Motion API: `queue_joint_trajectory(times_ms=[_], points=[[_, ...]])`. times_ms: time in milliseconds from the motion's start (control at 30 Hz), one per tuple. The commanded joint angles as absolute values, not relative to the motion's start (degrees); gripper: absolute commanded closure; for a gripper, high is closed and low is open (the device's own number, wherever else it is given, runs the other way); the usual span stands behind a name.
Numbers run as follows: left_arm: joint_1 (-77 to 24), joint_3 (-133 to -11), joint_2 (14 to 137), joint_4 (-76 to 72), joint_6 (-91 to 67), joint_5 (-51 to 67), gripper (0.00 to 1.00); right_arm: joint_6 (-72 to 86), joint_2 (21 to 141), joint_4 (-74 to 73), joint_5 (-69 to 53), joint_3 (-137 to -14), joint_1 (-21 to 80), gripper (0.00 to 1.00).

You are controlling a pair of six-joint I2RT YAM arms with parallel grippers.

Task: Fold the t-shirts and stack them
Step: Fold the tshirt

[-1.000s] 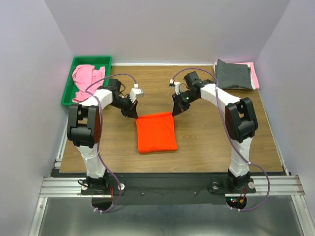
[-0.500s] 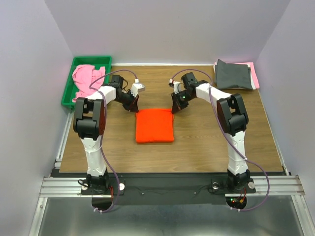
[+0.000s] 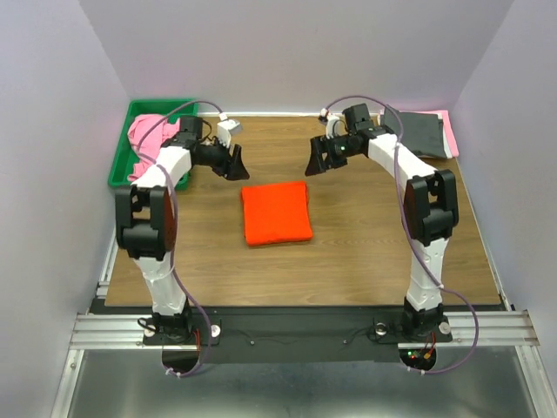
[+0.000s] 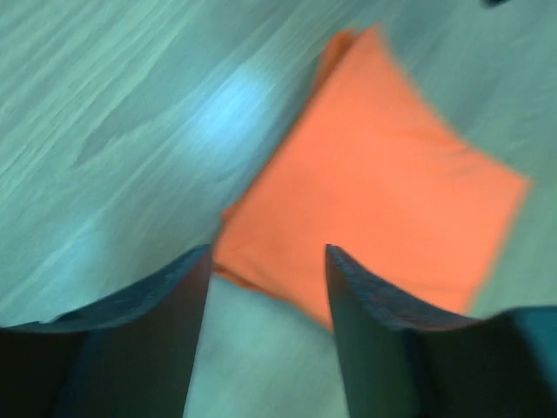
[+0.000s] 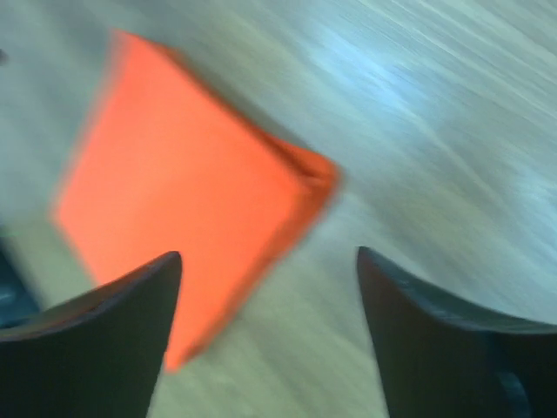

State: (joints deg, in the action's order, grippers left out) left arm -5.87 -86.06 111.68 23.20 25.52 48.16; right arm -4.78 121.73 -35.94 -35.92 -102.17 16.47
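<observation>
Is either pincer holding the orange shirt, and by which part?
Nothing is held: left pincer and right pincer hang open, clear of the orange shirt.

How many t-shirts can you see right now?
4: orange shirt mid-table, pink shirt in the green tray, grey shirt far right atop another pink one. Others may be hidden.

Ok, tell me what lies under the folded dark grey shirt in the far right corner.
A pink shirt lies under the dark grey shirt; only its right edge shows. The rest is covered.
</observation>
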Motion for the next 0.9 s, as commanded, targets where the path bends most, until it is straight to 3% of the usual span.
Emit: queue_joint_trajectory(times_ms=[0,200,433,700,867], points=[[-5.9,-76.9,100.1,10.5,6.6,64.5,0.27,5.1,115.9,-31.7,-51.8,-100.8,18.3,0.06],[-8.1,-67.4,101.2,-6.4,-11.2,69.8,0.24,19.8,121.7,-21.5,-61.2,-99.8,20.7,0.06],[-9.2,-65.3,109.9,-19.9,-21.1,68.9,0.25,21.0,131.3,-19.2,-65.8,-100.2,20.5,0.09],[-7.6,-72.7,123.6,-14.2,-18.5,63.6,0.25,17.8,136.9,-19.5,-60.6,-102.1,17.4,0.10],[-7.0,-74.0,114.3,-9.8,-17.2,68.5,0.25,21.1,127.6,-19.5,-62.7,-101.1,16.9,0.09]])
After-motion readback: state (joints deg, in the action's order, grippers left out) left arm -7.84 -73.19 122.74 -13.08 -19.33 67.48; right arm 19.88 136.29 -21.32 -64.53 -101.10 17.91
